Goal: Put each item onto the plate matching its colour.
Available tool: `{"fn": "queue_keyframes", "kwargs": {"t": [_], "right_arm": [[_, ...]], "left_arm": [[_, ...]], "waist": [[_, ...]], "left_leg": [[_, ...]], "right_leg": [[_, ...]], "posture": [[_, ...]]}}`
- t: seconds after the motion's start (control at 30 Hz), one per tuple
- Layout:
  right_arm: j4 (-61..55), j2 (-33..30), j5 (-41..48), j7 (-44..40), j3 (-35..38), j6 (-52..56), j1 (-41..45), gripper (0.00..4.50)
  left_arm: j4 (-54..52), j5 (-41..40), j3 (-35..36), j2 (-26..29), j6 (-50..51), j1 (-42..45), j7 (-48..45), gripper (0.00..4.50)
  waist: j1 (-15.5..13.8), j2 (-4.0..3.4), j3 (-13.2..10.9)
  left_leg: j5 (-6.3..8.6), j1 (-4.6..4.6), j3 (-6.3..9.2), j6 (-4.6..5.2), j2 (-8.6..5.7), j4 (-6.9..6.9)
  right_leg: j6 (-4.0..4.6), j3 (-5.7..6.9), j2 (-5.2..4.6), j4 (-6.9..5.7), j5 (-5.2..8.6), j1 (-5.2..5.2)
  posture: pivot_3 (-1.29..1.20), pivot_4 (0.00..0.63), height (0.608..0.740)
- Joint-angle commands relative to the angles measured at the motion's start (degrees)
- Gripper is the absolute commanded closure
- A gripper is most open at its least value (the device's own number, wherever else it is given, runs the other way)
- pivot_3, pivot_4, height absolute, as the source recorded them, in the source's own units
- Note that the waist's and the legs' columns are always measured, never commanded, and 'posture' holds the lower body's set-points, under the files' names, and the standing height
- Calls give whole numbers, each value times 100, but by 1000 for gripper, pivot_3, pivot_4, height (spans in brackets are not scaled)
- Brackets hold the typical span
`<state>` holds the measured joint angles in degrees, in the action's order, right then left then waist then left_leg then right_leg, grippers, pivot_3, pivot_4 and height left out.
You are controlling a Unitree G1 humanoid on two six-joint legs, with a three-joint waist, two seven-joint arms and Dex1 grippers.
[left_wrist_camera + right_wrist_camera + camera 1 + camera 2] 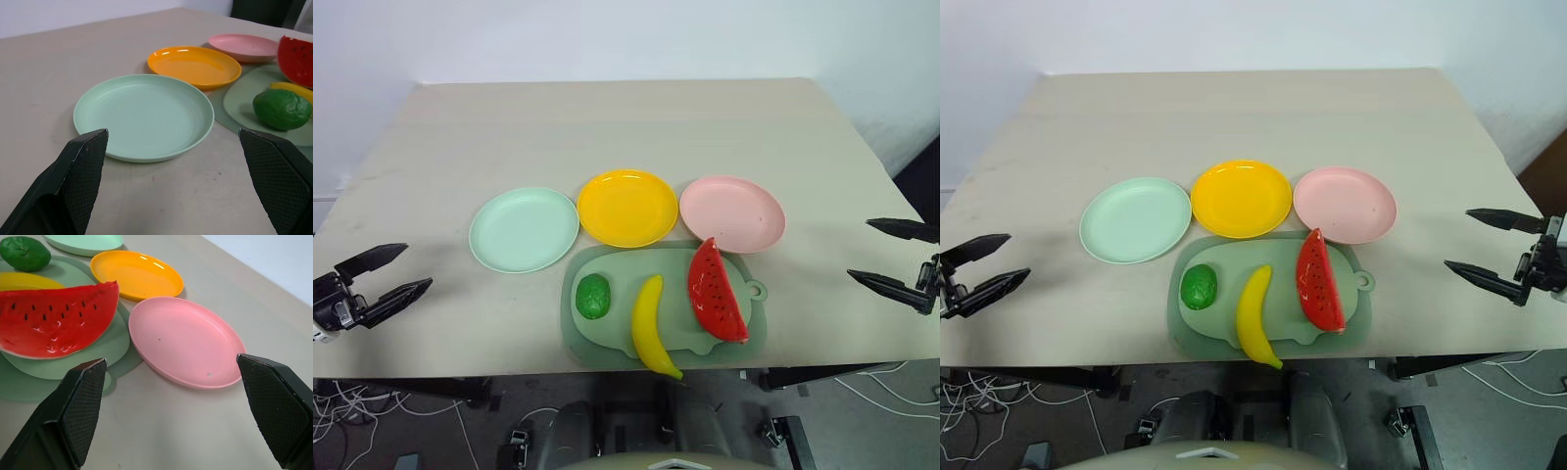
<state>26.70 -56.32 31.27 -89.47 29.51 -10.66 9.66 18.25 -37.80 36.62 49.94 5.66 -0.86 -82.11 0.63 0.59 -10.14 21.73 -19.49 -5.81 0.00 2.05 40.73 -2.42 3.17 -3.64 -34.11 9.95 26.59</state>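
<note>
Pale tabletop (607,127), sorting not yet begun: three plates bare, all toy food on the pig-shaped board (607,338).

Mint green plate (524,229), yellow-orange plate (627,207) and pink plate (731,212) sit in a row w/ rims nearly touching. On the board just in front: green vegetable (593,296), banana (649,325) w/ its tip over the near edge, watermelon wedge (716,291) leaning toward the pink plate. Left gripper (389,273) and right gripper (896,257) hover at opposite table sides, both spread wide, carrying nothing. Risks, as judged: the round veg. could roll off when pinched; the overhanging banana could be knocked to the floor; a wide wedge may slip from thin fingers.
</note>
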Motion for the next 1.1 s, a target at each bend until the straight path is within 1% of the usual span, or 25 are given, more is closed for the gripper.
{"fn": "queue_keyframes", "kwargs": {"t": [0.03, 0.47, 0.67, 0.93, 1.1], "right_arm": [[-137, -15, 43, 23, 100, -84, -56, 0], [-577, 50, 149, 111, 191, 18, -500, 0], [-756, 48, 212, 75, 186, 62, -653, 0], [-1565, 208, 417, -19, 62, 338, -959, 0], [-1825, 232, 455, -5, -36, 499, -879, 0]], "left_arm": [[40, -4, 57, 45, -118, 98, 4, 22], [108, 66, -35, -5, -227, 254, -10, 22], [-11, 39, -246, -74, -209, 223, -196, 22], [-302, 49, -553, -194, -330, 169, -505, 22], [-372, 11, -658, -214, -249, 262, -483, 22]], "waist": [[0, 0, 0], [-1, 0, 0], [2, 0, 0], [-1, -1, 2], [-3, -1, 2]], "left_leg": [[0, 0, 0, 0, 0, 0], [0, 0, -1, 0, 0, 0], [0, 2, -1, 0, -1, 1], [0, 2, -1, 0, -3, 2], [0, 2, 1, 0, -2, 2]], "right_leg": [[0, 0, 0, 0, 0, 0], [-1, 0, 0, -1, -1, -1], [-1, 0, 0, -1, -1, -2], [-2, 0, 1, -2, -1, -3], [-2, 0, 0, -1, -1, -4]], "posture": [[0, 150, 736], [0, 150, 736], [0, 150, 736], [0, 150, 736], [0, 150, 736]]}}
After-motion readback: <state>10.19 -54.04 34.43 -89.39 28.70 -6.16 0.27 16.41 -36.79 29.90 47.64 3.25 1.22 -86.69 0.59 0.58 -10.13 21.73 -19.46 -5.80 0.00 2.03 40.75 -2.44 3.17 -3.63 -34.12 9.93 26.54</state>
